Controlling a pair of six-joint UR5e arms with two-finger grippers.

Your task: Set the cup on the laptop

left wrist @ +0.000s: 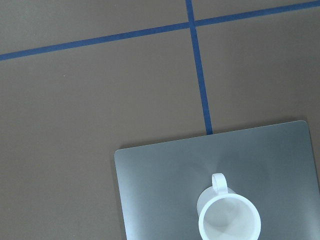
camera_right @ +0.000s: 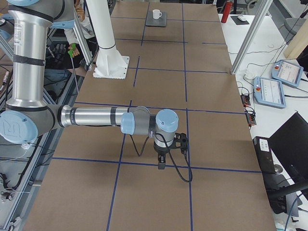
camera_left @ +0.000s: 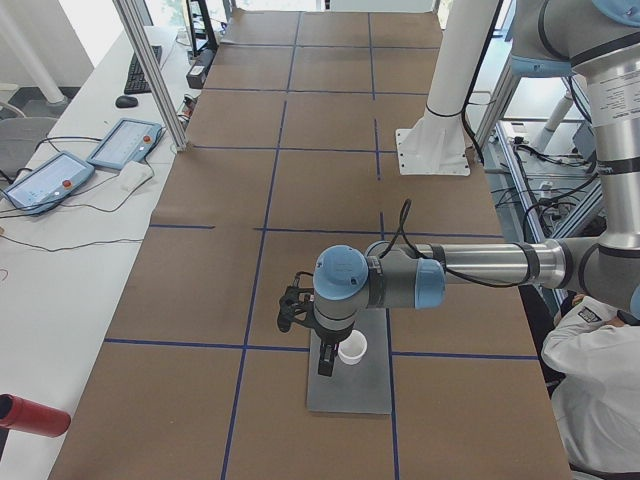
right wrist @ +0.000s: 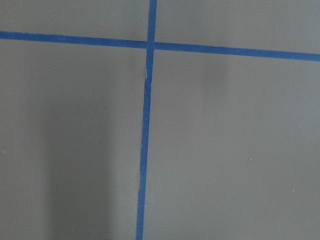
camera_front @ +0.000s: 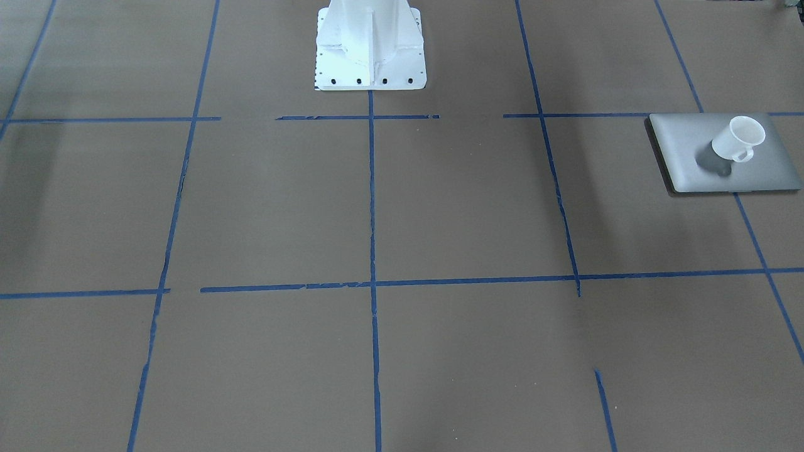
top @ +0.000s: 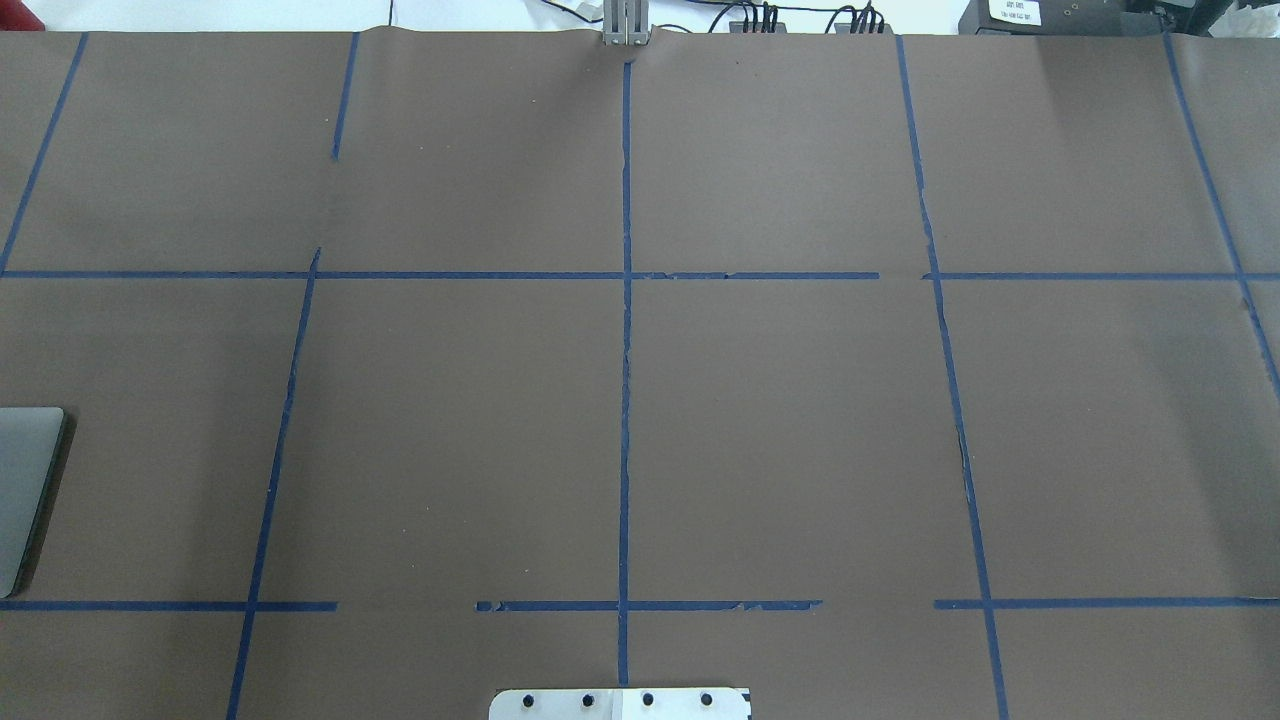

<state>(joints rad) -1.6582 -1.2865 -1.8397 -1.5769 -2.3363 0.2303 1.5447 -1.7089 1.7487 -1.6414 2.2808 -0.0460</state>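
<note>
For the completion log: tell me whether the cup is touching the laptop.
Touching. The front-facing view shows the cup standing on the laptop lid, its base resting on it with no gap.

The cup [camera_front: 741, 139] is standing upright on the laptop [camera_front: 684, 157], which is lying flat on the surface [camera_front: 377, 220] toward the robot's left end. The left pincer [camera_left: 326, 360] is hanging well above the cup. The right pincer [camera_right: 162, 161] is hovering well apart, over the surface's opposite end.

We see the left arm [camera_left: 480, 262] and right arm [camera_right: 91, 116] as silver tubes with pale blue joint caps [camera_left: 340, 275]. A black cable [camera_left: 403, 225] loops at each wrist. Our white pedestal [camera_front: 369, 37] has a flat plate with black screws [camera_front: 358, 81].
</note>
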